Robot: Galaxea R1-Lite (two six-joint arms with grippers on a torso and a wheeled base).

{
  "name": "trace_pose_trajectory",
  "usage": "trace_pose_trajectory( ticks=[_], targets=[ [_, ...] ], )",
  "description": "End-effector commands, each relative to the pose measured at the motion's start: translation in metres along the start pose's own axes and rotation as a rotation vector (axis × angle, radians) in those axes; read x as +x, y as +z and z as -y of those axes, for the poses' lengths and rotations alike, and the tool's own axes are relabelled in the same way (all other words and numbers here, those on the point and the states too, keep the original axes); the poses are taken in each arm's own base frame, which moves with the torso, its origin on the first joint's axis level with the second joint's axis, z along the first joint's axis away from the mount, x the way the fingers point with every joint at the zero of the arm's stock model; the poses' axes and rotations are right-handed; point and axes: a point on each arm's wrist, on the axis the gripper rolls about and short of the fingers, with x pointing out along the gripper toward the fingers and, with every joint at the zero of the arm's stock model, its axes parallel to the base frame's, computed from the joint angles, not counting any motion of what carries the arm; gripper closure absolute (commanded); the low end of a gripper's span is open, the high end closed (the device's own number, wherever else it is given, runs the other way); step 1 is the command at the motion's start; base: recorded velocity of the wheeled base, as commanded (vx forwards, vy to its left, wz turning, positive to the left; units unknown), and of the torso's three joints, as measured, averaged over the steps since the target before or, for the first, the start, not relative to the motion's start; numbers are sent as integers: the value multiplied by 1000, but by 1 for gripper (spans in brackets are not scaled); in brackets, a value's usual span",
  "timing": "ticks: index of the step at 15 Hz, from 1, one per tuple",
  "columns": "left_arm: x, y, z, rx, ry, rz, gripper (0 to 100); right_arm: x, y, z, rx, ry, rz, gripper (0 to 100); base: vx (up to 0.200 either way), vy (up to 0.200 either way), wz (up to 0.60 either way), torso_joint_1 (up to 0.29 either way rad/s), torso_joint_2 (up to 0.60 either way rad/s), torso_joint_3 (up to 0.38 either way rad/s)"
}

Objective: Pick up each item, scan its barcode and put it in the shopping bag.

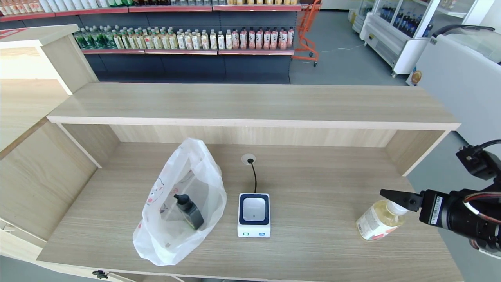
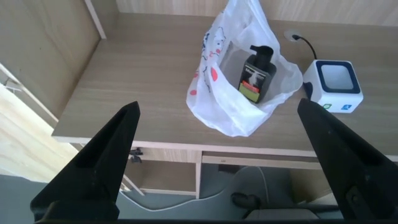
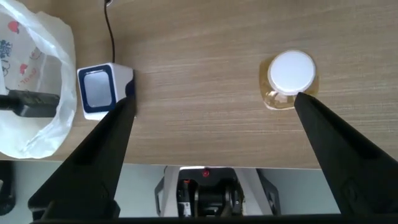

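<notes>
The left pincer (image 2: 217, 107) is wide open and has nothing in it. The shopping bag (image 1: 164, 239) stands on the counter (image 1: 313, 188) out in front of this pincer and lower down, well apart from its fingers. A black bottle (image 1: 190, 212) is already inside the bag. The scanner (image 1: 254, 214) sits just beside the bag, between the two pincers. The yellow bottle (image 1: 379, 220) with the white cap stands far from the left pincer and just under the right pincer (image 3: 208, 112). That pincer is wide open too and holds nothing. The cap is close to one finger's tip, not between the two fingers. So I think the job now is picking up the yellow bottle. Next, the right pincer should slide over until the bottle is in the middle. Then it should go down, squeeze gently and carry the bottle to the scanner.
</notes>
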Motion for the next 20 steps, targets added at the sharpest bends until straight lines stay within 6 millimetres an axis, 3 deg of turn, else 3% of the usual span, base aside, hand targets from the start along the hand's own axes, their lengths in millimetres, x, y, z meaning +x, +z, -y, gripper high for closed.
trace_pose_trajectory(
  ticks=[1, 7, 10, 20],
  targets=[
    [0, 0, 0, -2, 0, 1, 0, -1, -1, 1, 0, 0, -1, 0, -200, 0, 0, -2, 7, 7],
    [0, 0, 0, 7, -1, 0, 0, -8, -16, 7, 2, -13, -27, 0, -200, 0, 0, 6, 2, 2],
    [0, 0, 0, 7, -1, 0, 0, -8, -17, 9, 6, -26, -31, 0, 0, 0, 0, 0, 0, 0],
    [0, 0, 0, 15, -1, 1, 0, 2, -24, 29, 47, -153, -121, 0, 0, -200, 0, 5, 1, 3]
  ],
)
